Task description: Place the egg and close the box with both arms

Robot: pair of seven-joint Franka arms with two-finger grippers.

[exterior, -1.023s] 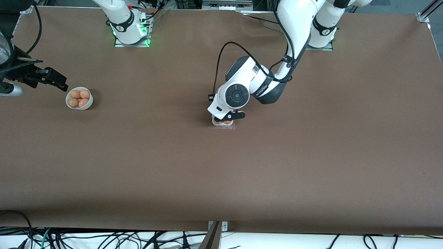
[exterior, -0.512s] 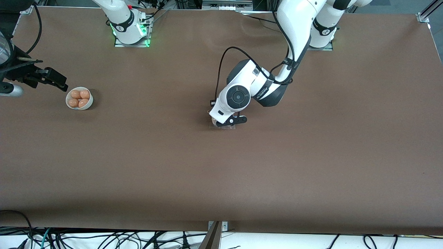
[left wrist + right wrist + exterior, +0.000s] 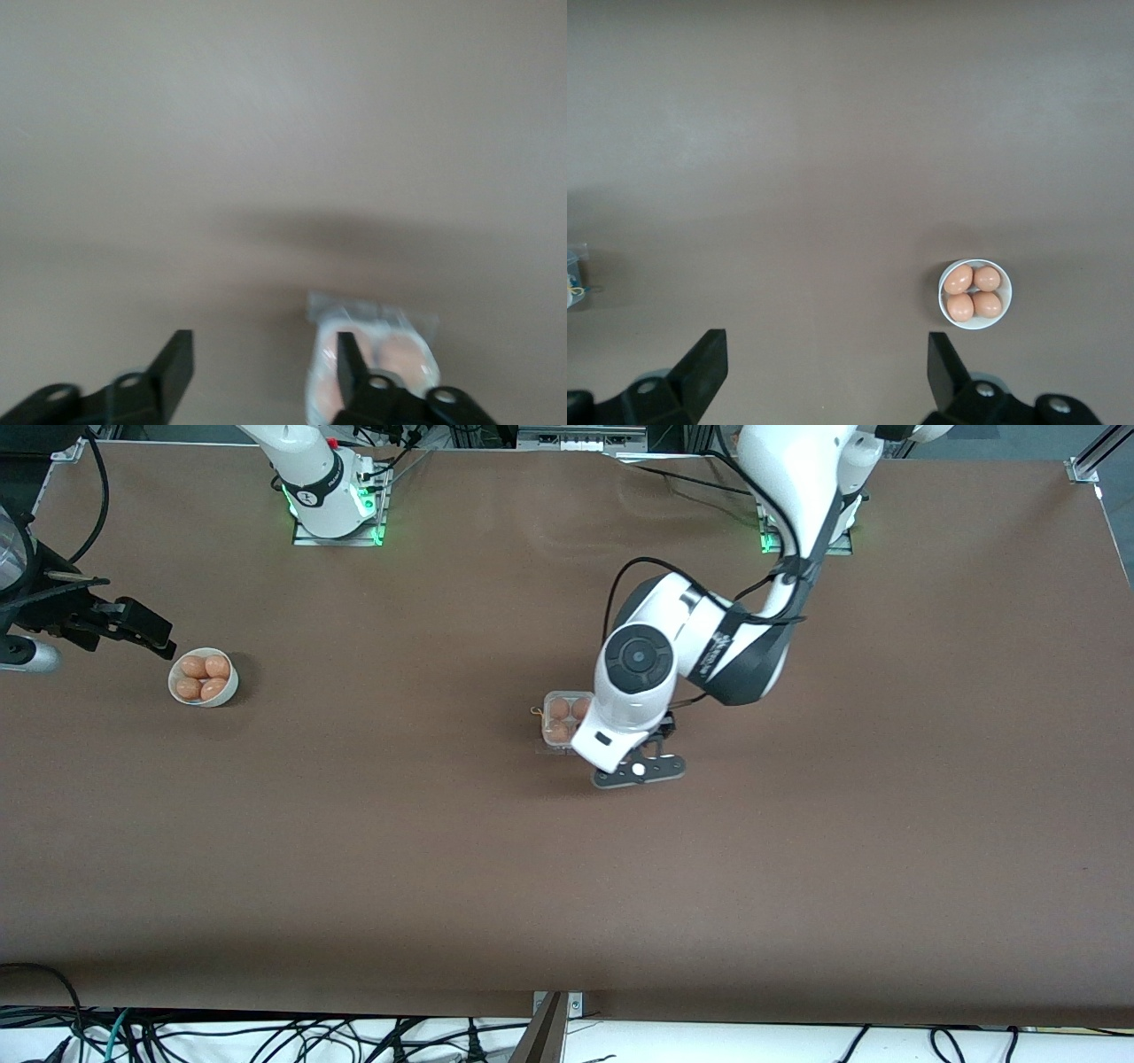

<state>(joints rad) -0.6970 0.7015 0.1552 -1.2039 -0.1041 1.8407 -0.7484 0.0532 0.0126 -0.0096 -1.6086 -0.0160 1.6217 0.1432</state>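
The box (image 3: 562, 723) sits mid-table, its clear lid down over orange-brown eggs (image 3: 559, 708). My left gripper (image 3: 640, 772) is open and empty, just off the box on the side toward the front camera and the left arm's end. In the left wrist view the box (image 3: 376, 341) lies beside one fingertip (image 3: 347, 359) of the left gripper (image 3: 263, 367). My right gripper (image 3: 146, 633) is open and empty above the table beside the bowl, and that arm waits. In the right wrist view the right gripper (image 3: 826, 363) frames bare table.
A round white bowl (image 3: 229, 687) with several eggs (image 3: 205, 677) stands toward the right arm's end; it also shows in the right wrist view (image 3: 1003, 310). The brown table (image 3: 567, 886) stretches wide around the box. Cables hang below the table's front edge.
My left gripper has pulled off the box toward the front camera and the left arm's end, uncovering it. The clear lid now lies over the eggs. The right arm has not moved.
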